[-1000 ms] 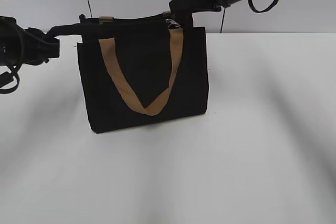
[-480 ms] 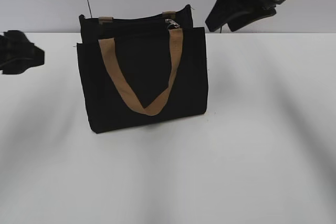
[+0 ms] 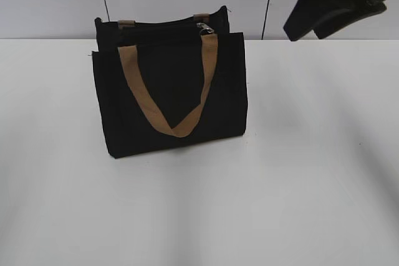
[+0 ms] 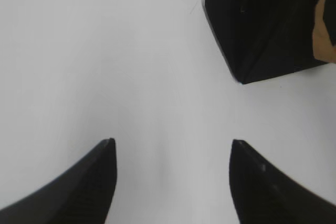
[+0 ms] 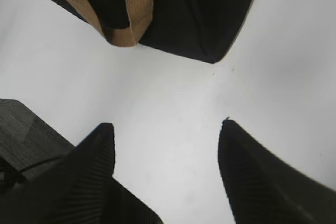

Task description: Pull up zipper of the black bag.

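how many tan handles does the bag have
2. One tan handle droops in a V across the front of the black bag. The other shows only as two tan tabs at the rear top edge; the rest is hidden.

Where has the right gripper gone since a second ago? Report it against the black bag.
Yes: the right gripper has moved right, away from the black bag.

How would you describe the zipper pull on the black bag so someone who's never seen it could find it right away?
Find the black bag standing on the white table. Follow its top edge to the right, where the tan handle meets the rim. The zipper is the small shiny silver metal piece there, unlike the dull brown strap tabs beside it.
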`<state>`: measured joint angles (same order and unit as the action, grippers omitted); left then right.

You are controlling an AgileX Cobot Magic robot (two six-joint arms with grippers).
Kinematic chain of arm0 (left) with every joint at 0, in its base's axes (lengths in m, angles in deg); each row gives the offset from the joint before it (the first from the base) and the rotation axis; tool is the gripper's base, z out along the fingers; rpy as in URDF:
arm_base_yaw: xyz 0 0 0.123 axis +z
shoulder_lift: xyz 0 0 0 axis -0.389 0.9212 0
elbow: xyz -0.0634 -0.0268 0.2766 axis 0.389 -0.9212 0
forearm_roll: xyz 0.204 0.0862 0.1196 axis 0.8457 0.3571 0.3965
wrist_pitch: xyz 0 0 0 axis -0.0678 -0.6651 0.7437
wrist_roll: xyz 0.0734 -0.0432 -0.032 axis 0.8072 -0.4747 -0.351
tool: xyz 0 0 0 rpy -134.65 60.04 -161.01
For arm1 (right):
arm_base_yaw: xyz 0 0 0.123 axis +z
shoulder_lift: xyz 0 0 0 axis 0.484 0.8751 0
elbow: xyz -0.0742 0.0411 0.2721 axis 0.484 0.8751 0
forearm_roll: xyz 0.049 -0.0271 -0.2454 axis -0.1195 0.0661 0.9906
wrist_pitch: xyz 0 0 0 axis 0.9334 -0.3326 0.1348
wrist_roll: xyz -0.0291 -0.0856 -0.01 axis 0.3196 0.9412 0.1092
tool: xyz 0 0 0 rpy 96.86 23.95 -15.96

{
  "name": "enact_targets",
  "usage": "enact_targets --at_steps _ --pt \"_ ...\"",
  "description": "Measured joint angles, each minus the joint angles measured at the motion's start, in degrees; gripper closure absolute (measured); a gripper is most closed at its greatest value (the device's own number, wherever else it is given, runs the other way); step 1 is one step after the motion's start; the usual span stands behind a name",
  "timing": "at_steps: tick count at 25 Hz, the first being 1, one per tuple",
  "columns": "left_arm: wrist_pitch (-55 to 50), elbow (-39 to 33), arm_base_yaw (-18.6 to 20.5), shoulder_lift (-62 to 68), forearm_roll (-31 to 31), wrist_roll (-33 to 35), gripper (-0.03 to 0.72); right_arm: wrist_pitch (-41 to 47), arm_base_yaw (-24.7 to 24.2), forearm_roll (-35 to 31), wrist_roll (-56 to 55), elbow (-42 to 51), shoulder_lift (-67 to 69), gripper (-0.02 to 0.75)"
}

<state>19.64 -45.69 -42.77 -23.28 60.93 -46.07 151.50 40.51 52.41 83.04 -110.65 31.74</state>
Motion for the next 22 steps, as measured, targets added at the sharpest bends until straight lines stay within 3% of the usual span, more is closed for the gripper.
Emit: enact_targets --at_steps 10,17,22 --pt "-16.9 0.07 0.0 -17.23 1.26 1.54 0.188 0.21 0.0 3.58 -3.09 23.04 -25.68 0.268" --pt "-21.24 0.07 0.0 -28.59 1.13 4.15 0.195 -0.53 0.0 8.58 -7.72 37.78 -51.66 0.268" --pt "-21.49 0.02 0.0 -36.52 -1.78 9.09 0.195 -0.8 0.0 15.81 -13.14 46.32 -68.05 0.268"
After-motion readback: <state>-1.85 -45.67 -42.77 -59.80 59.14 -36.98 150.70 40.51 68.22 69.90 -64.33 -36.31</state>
